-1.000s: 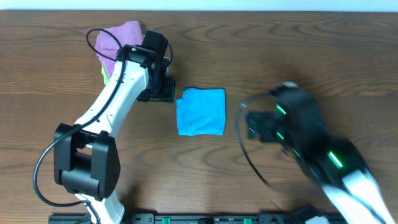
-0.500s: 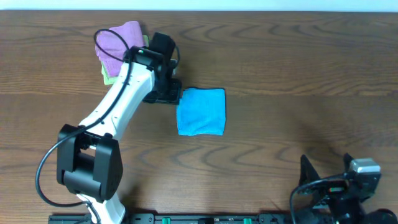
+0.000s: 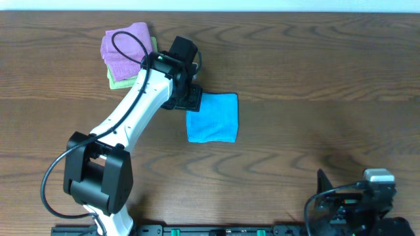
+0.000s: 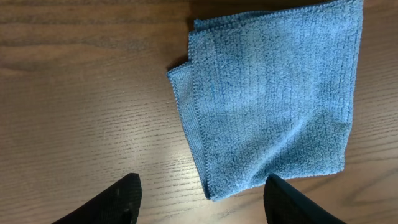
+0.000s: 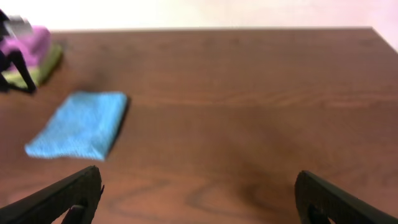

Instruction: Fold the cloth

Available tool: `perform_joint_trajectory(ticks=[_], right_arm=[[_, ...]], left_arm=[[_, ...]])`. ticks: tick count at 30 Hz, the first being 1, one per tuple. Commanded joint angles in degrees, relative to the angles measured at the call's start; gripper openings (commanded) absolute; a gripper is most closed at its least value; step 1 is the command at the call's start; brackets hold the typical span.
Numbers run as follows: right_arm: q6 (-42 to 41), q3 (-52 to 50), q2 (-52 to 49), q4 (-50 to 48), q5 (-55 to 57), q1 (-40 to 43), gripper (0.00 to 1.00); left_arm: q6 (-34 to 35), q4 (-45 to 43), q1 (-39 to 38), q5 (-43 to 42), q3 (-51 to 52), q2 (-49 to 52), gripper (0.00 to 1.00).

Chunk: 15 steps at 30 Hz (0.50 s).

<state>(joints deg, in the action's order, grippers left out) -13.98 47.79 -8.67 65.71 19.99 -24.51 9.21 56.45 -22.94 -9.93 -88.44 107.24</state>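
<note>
The sky-blue cloth (image 3: 212, 117) lies flat on the wooden bench (image 3: 315, 78), folded into a rough square with its layered edges showing along one side. The left pincer (image 4: 202, 180) hovers over the cloth's lower-left corner, jaws spread and holding nothing; that corner sits between its fingers in the wrist view. The right pincer (image 5: 199, 193) is raised at the near-right edge of the bench, well apart from the cloth, jaws wide and empty. A pink cloth (image 3: 125, 42) rests on a green cloth (image 3: 118, 82) at the far left.
</note>
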Motion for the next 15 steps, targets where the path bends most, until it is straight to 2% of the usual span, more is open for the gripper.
perform_joint_trajectory(ticks=[1, 11, 15], right_arm=[[0.7, -0.3, 0.2, 1.9, 0.8, 1.7, 0.99], [0.7, -0.4, 0.5, 1.8, 0.8, 22.0, 0.99], [0.7, -0.4, 0.7, 1.8, 0.8, 26.1, 0.99]], left_arm=[[0.2, 0.1, 0.0, 0.3, -0.8, -1.4, 0.64], [0.2, 0.1, 0.0, 0.3, -0.8, -1.4, 0.64], [0.2, 0.1, 0.0, 0.4, -0.8, -1.4, 0.64]])
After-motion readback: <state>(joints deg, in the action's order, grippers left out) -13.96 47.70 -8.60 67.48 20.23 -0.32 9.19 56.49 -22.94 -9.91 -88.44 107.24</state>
